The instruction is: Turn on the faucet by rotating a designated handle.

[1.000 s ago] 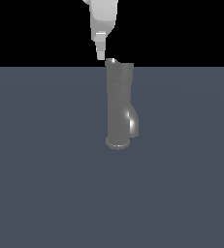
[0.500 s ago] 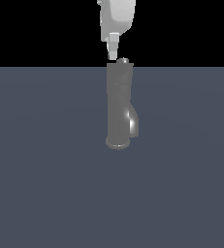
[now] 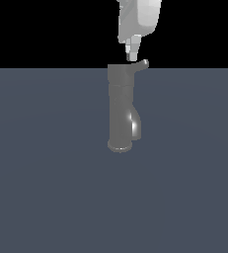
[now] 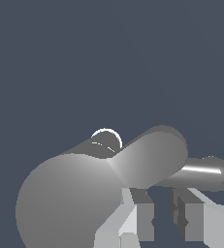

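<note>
— Turning is what is shown: the gripper (image 3: 132,53) is pushing against the handle (image 3: 141,64), which juts from the top of the faucet (image 3: 120,108) toward the exterior view's right.

— And the jaws?

— A narrow gap is seen in the wrist view, nothing held. A further sideways push on the lever is probably called for next.

A flat, bare slate-blue floor (image 3: 41,197) runs back to a straight horizon under plain black.
</note>
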